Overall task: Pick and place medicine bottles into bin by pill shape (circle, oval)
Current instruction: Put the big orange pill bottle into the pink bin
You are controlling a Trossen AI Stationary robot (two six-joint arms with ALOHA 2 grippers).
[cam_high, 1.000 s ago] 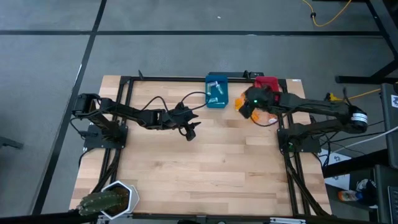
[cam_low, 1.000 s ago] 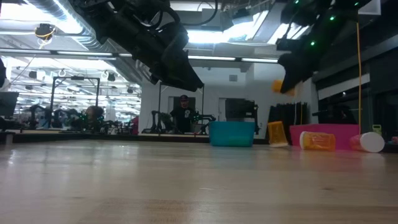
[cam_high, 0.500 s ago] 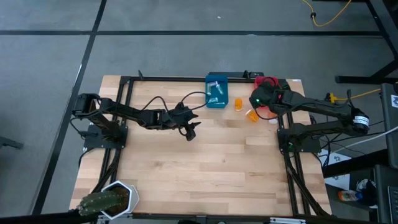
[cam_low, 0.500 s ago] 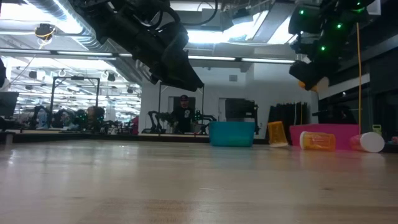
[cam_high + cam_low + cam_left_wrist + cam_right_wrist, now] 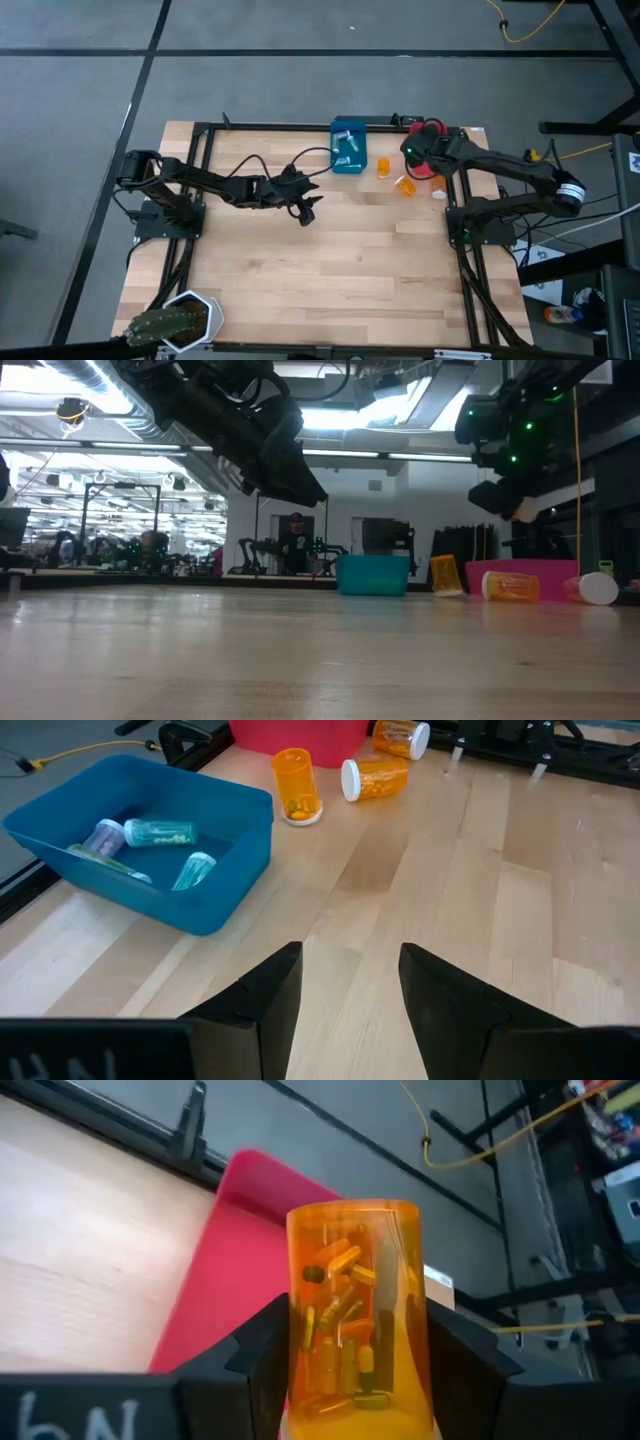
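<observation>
My right gripper (image 5: 420, 152) hangs over the red bin (image 5: 432, 131) at the far right and is shut on an orange bottle (image 5: 355, 1310) with oblong pills inside. The wrist view shows the red bin (image 5: 225, 1285) below the bottle. Two orange bottles (image 5: 383, 167) (image 5: 405, 185) and a third bottle (image 5: 438, 191) rest on the table between the bins and in front of the red bin. The blue bin (image 5: 348, 147) holds teal and purple bottles (image 5: 160, 832). My left gripper (image 5: 305, 210) hangs open and empty over the table's middle, near the blue bin (image 5: 140, 840). My right gripper pinches the orange bottle's round wall (image 5: 300, 1330) between its two fingers (image 5: 250, 1360), one on each side. The bottle's flat orange end points away from the wrist. The bottle is lifted clear, above the red bin. Its pale cap end (image 5: 527, 512) shows below the gripper in the low view.
In the left wrist view, one orange bottle (image 5: 293, 785) stands cap down, and two (image 5: 375, 778) (image 5: 400, 735) lie on their sides by the red bin (image 5: 295, 732). Black frame rails (image 5: 300, 127) run along the table's far edge. Bare wood (image 5: 330, 260) fills the near half.
My right gripper has carried the orange bottle toward the table's far right, from beside the loose orange bottles to above the red bin, and has turned on the way. The bottle stays lifted in the hold.
</observation>
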